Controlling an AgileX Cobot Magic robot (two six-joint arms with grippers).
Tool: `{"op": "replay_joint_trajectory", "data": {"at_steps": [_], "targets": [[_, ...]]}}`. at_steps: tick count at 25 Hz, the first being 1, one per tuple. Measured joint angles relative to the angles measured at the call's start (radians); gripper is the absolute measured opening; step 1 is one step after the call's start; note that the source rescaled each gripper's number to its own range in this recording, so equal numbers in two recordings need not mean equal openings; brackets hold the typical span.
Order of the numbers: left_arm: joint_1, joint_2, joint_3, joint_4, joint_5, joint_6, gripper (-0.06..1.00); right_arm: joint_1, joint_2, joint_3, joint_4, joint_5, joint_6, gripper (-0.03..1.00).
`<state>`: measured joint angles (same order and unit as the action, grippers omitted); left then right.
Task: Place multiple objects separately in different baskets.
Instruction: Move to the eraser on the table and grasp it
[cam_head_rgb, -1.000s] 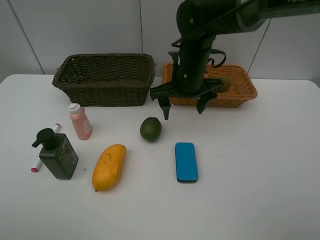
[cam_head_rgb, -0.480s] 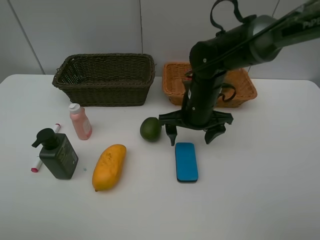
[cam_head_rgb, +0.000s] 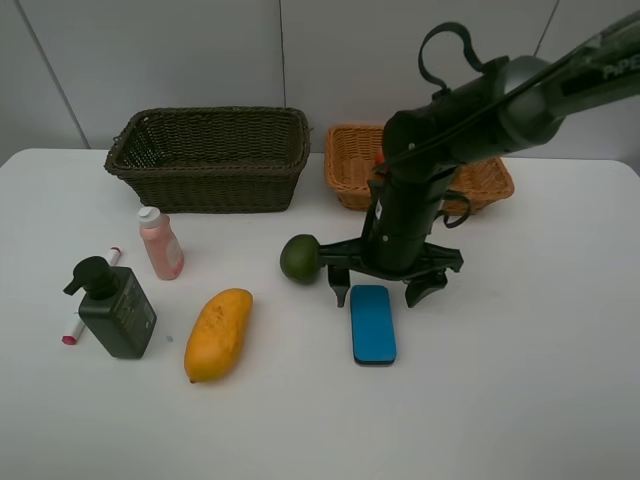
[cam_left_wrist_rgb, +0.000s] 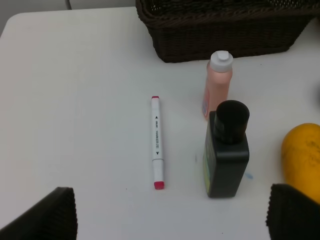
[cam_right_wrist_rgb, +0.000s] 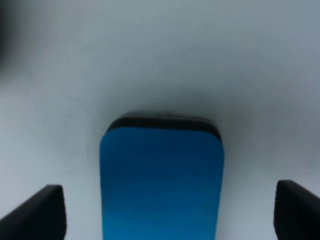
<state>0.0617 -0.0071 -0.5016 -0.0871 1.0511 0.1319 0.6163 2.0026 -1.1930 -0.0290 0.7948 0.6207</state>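
Observation:
My right gripper (cam_head_rgb: 383, 288) is open and hangs just above the far end of the blue eraser block (cam_head_rgb: 372, 323), its fingers either side of it; the block is in the lower middle of the right wrist view (cam_right_wrist_rgb: 161, 181). The green lime (cam_head_rgb: 300, 258) lies just left of the gripper. The yellow-orange mango (cam_head_rgb: 218, 333), pink bottle (cam_head_rgb: 160, 242), dark-green pump bottle (cam_head_rgb: 115, 307) and white-pink marker (cam_head_rgb: 78, 321) lie at the left. The dark basket (cam_head_rgb: 210, 155) and orange-tan basket (cam_head_rgb: 350, 165) stand at the back. My left gripper (cam_left_wrist_rgb: 170, 215) is open, held back from and facing the marker (cam_left_wrist_rgb: 156, 141) and pump bottle (cam_left_wrist_rgb: 226, 150).
The right arm hides most of the orange-tan basket's inside. The white table's (cam_head_rgb: 520, 380) front and right side hold nothing else. The red-green mango and the kiwi are out of view.
My right gripper has come down from in front of the orange-tan basket to the far end of the blue eraser block. The objects on the table have not moved.

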Motion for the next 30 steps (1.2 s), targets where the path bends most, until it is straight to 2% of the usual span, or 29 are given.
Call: {"op": "replay_joint_trajectory", "data": {"at_steps": [4, 7, 30], "targets": [[0.000, 0.000, 0.000, 0.000, 0.000, 0.000, 1.00, 0.030, 0.000, 0.000, -0.074, 0.000, 0.062, 1.00], [0.000, 0.000, 0.000, 0.000, 0.000, 0.000, 1.00, 0.042, 0.010, 0.000, -0.092, 0.000, 0.089, 1.00], [0.000, 0.000, 0.000, 0.000, 0.000, 0.000, 1.00, 0.042, 0.060, 0.000, -0.059, -0.027, 0.085, 1.00]]}}
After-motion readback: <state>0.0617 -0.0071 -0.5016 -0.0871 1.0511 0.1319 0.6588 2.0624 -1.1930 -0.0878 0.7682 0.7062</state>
